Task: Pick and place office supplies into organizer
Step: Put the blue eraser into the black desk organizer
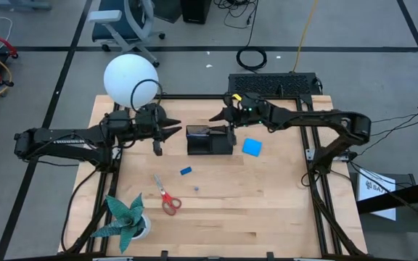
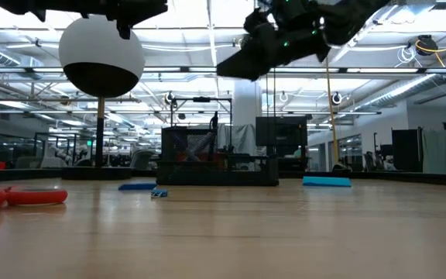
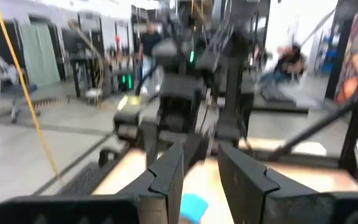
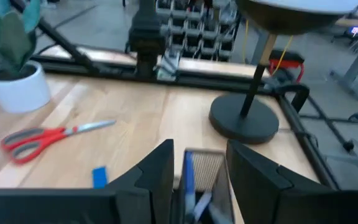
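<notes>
The black organizer stands mid-table, and thin blue and pale items stick up inside it. The bright blue pad lies flat to its right. The tiny blue block and the red-handled scissors lie nearer the near edge. My left gripper hovers open to the left of the organizer, pointing at it. My right gripper hovers open above the organizer's far side. In the right wrist view its open fingers frame the organizer. Neither gripper holds anything.
A lamp with a white globe and a round black base stands at the table's far left. The green paper plant in a white pot sits at the near left corner. Bare wood lies right of the pad and along the near edge.
</notes>
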`<action>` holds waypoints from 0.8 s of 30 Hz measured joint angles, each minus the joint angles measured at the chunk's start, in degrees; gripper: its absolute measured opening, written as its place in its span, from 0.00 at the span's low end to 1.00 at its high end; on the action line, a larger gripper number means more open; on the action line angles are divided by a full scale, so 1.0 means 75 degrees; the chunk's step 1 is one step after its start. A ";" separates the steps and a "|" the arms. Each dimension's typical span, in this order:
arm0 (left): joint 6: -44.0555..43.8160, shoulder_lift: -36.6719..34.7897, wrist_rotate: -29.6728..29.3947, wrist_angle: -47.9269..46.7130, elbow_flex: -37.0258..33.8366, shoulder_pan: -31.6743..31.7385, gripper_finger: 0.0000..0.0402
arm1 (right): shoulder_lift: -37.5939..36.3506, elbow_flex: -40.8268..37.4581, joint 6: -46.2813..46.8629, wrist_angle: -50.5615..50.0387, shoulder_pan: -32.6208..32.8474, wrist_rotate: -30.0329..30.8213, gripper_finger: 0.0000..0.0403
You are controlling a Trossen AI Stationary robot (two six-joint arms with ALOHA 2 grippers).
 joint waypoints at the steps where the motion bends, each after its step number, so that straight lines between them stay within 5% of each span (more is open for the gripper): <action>1: 0.0038 -0.0004 -0.0008 -0.0405 0.0138 0.0000 0.27 | -0.0143 0.0000 -0.0072 -0.0265 0.0006 0.0000 0.35; 6: 0.0056 -0.0001 -0.0032 -0.1610 0.0505 -0.0012 0.27 | -0.0681 0.0000 -0.0422 -0.1392 0.0078 0.0149 0.35; 13: 0.0206 -0.0001 -0.0028 -0.1639 0.0524 -0.0015 0.27 | -0.1044 -0.0002 -0.1644 -0.2799 0.0310 0.1544 0.35; 18: 0.0218 -0.0001 -0.0022 -0.1703 0.0523 -0.0015 0.27 | -0.1091 0.0000 -0.1815 -0.2756 0.0499 0.2562 0.35; 24: 0.0226 -0.0001 -0.0003 -0.2045 0.0523 -0.0015 0.27 | -0.1091 -0.0001 -0.2185 -0.2634 0.0943 0.2585 0.35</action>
